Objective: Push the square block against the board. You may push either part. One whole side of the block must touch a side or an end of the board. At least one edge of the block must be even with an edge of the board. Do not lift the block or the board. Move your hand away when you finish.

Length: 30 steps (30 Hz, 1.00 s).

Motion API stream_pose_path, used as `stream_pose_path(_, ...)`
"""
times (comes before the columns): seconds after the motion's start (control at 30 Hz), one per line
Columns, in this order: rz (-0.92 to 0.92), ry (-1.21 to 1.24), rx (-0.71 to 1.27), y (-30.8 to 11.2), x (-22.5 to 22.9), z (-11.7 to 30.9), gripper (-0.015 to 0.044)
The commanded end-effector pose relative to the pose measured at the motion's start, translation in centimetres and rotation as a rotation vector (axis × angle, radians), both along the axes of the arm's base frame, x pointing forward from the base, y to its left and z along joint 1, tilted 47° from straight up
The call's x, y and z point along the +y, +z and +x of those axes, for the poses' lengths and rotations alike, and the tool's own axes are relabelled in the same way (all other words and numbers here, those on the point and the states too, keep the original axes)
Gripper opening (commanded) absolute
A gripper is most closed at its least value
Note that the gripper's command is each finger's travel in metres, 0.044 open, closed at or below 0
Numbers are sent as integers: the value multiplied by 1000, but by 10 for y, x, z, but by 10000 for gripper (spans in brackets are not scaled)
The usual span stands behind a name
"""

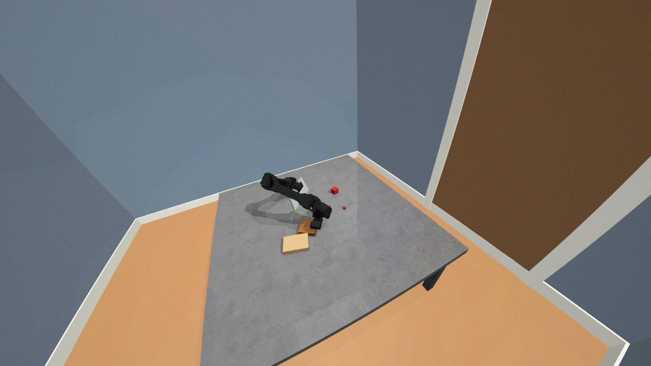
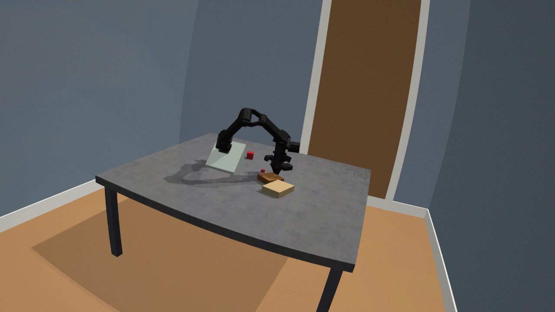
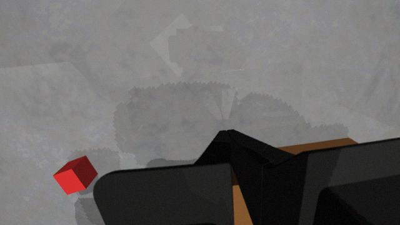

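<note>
The square block [image 1: 307, 226] is dark brown and lies flat near the middle of the grey table. It also shows in the exterior view [image 2: 270, 178], and in the wrist view only a brown strip of it [image 3: 315, 145] shows behind the fingers. The board [image 1: 295, 244] is a larger, light tan slab just in front of the block, also seen in the exterior view [image 2: 277, 188]. The two seem to meet near the board's far right corner, with edges offset. My gripper [image 1: 315, 223] [image 2: 277, 170] is shut on nothing, pointing down at the block's far side, tips together [image 3: 229, 132].
A red cube [image 1: 334, 190] and a smaller red cube [image 1: 344, 207] lie behind the gripper; the small one shows at lower left in the wrist view [image 3: 75, 175]. A pale green tilted panel [image 2: 226, 156] stands at the arm's base. The table's edges are far off.
</note>
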<state>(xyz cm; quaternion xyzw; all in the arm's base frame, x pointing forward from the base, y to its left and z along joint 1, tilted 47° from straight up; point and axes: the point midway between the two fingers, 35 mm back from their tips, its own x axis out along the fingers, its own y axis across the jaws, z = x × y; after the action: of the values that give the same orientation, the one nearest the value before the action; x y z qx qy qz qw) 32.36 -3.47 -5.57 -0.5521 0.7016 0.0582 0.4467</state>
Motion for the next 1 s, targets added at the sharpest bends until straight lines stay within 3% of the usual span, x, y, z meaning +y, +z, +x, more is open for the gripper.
stream_pose_path(0.0, -4, -1, 2, 3, -4, -3, 0)
stream_pose_path(0.97, -4, 0, 3, 21, -20, -16, 0)
